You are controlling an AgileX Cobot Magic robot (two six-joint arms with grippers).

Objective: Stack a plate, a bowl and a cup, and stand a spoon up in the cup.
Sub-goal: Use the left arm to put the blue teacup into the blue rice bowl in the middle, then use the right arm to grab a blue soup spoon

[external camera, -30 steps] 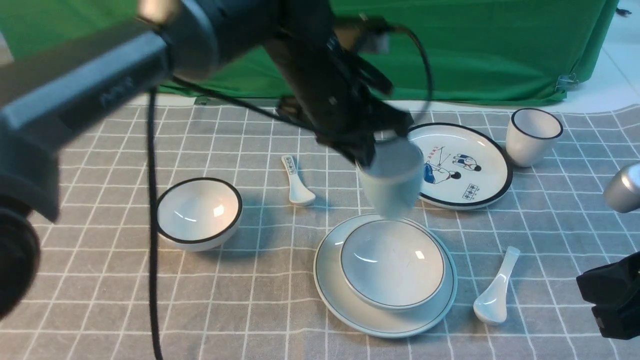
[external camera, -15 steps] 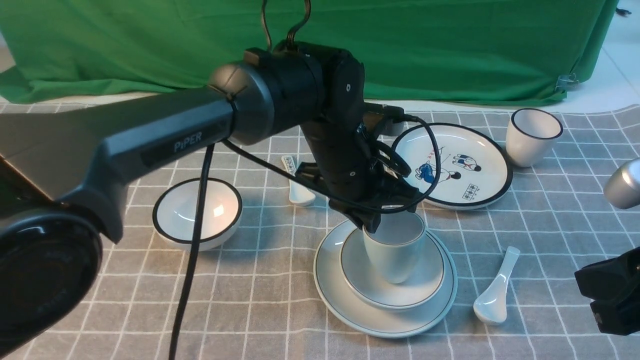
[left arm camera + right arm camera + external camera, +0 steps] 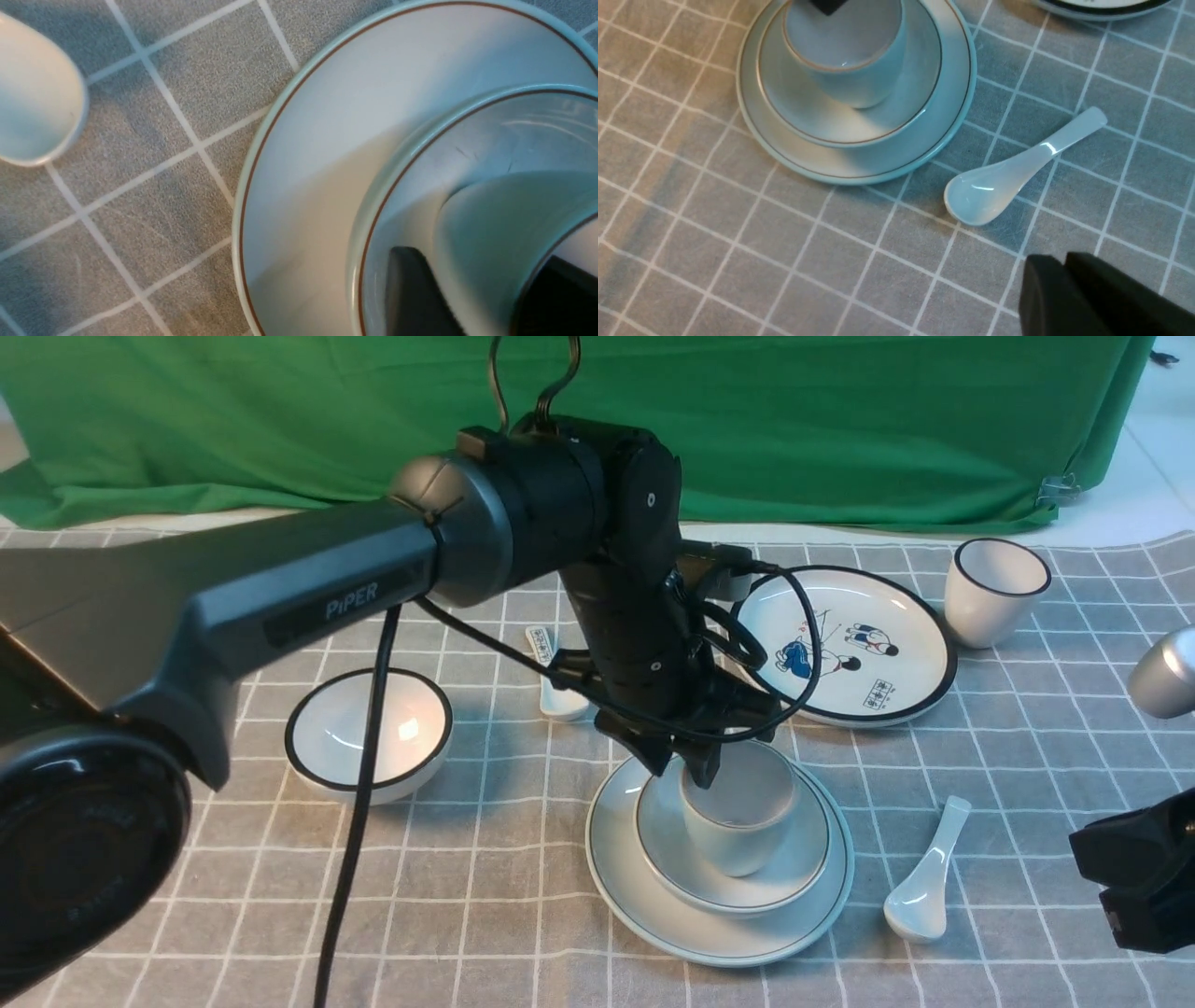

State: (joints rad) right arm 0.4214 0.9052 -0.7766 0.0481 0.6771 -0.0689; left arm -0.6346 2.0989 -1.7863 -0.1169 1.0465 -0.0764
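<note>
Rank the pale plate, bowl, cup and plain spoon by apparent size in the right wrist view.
1. plate, widest.
2. bowl, sitting on it.
3. cup and spoon: not ranked; the spoon looks longer, the cup bulkier.

I read "PiPER" in pale letters on the grey link of my left arm (image 3: 352,600). The print on the cartoon plate (image 3: 878,693) stays too small to read.

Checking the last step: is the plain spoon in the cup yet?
No, the spoon lies flat on the tablecloth beside the plate, and the cup in the bowl holds no spoon.
</note>
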